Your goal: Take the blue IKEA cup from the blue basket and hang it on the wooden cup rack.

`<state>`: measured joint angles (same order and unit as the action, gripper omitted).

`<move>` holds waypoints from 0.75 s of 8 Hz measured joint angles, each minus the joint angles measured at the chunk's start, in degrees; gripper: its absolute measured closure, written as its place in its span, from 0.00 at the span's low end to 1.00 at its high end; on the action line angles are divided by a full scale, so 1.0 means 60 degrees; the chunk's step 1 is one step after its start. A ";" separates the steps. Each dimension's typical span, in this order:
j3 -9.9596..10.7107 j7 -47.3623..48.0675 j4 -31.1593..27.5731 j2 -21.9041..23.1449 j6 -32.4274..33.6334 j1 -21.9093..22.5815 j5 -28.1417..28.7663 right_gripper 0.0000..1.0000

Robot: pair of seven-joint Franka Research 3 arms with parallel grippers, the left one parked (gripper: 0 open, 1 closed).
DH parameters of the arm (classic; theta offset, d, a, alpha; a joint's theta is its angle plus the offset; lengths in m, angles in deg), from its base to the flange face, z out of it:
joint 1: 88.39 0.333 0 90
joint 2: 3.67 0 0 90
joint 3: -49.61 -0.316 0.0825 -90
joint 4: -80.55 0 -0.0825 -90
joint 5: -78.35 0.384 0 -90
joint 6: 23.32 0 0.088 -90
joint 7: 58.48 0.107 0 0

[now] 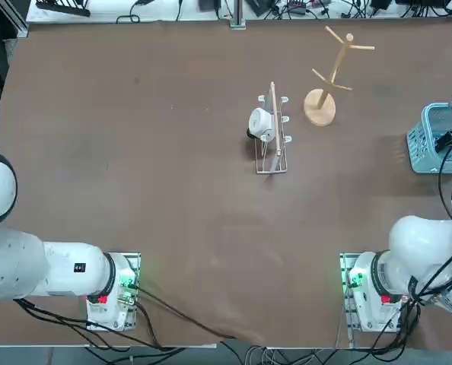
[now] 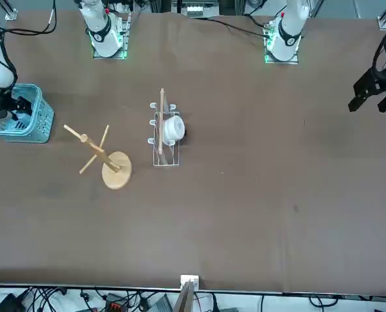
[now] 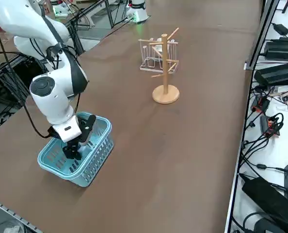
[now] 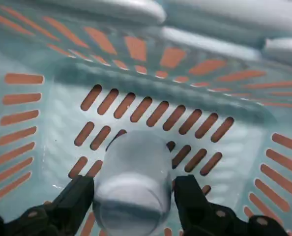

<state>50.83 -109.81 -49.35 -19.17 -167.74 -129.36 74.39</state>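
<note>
Right now my right gripper [image 4: 133,206] is down inside the light-blue slotted plastic basket [image 4: 151,64], its jaws spread just wider than the small pale-blue plastic cup [image 4: 132,189] lying on its side between them, one pad close by each flank; I can't tell if they touch. I judge the cup light, stiff and somewhat slick, so I'd squeeze across the body, gently. I count one blue cup, one basket, one pale wooden tree-shaped rack [image 1: 329,76], only the rack standing apart.
</note>
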 joint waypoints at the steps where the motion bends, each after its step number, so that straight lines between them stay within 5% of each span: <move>1: 0.0000 -0.0036 0.0005 0.0014 0.0025 -0.0021 0.0000 0.00; 6: -0.0043 -0.0067 0.0034 0.0019 0.0101 -0.0022 0.0000 0.01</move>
<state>50.57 -110.22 -49.15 -19.05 -167.14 -129.49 74.39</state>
